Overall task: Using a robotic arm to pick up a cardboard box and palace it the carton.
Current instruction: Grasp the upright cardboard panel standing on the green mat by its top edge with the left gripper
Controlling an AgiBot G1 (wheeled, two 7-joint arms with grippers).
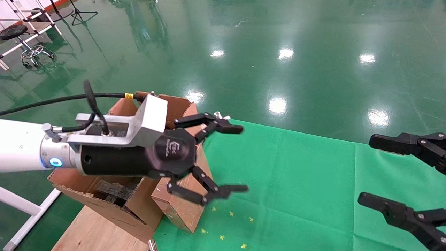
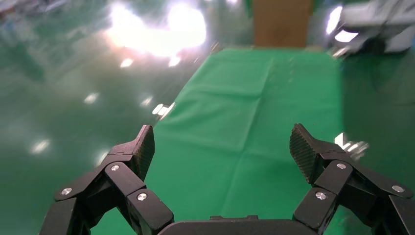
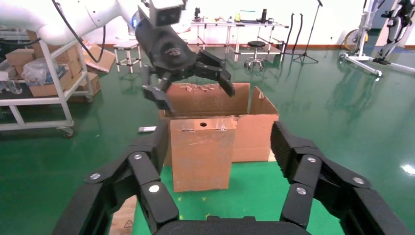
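The box (image 1: pixel 181 205) stands on the green cloth (image 1: pixel 296 181), leaning against the carton (image 1: pixel 118 209), not inside. The left gripper (image 1: pixel 230 158) hovers above, spread and empty; the right gripper (image 1: pixel 376 170) is closing, still mostly open.

the cardboard box (image 1: pixel 181 205) stands on end on the cloth (image 1: pixel 296 181), leaning against the carton (image 1: pixel 115 209) to its left. the robotic arm (image 1: pixel 21 150) reaches over the carton, its gripper (image 1: pixel 228 158) above the box.

A robotics lab or workshop: glossy green epoxy floor (image 1: pixel 313 42), white metal-frame racks (image 3: pixel 44 98) holding boxes, stools, stands.
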